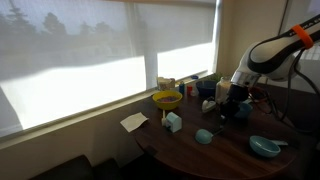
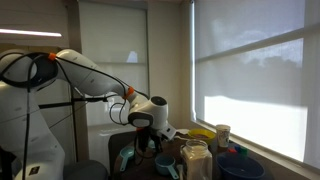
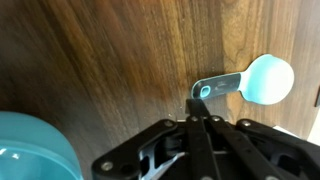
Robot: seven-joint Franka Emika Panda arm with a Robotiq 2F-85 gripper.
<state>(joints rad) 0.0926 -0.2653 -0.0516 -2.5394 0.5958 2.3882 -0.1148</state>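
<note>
In the wrist view a light blue measuring spoon (image 3: pixel 262 79) lies flat on the dark wooden table (image 3: pixel 100 60), its handle pointing toward my gripper (image 3: pixel 197 112). The two fingers are pressed together, with their tips right at the ringed end of the handle. I cannot tell whether they touch it. Nothing is held between the fingers. In both exterior views the gripper (image 1: pixel 232 106) (image 2: pixel 148 140) hangs low over the round table (image 1: pixel 215 160).
A large teal bowl (image 3: pixel 30 148) sits close beside the gripper; it also shows in an exterior view (image 1: pixel 264 146). A yellow bowl (image 1: pixel 167 99), a teal cube (image 1: pixel 173 122) and a white paper (image 1: pixel 134 122) lie near the window. Jars (image 2: pixel 195 160) stand on the table.
</note>
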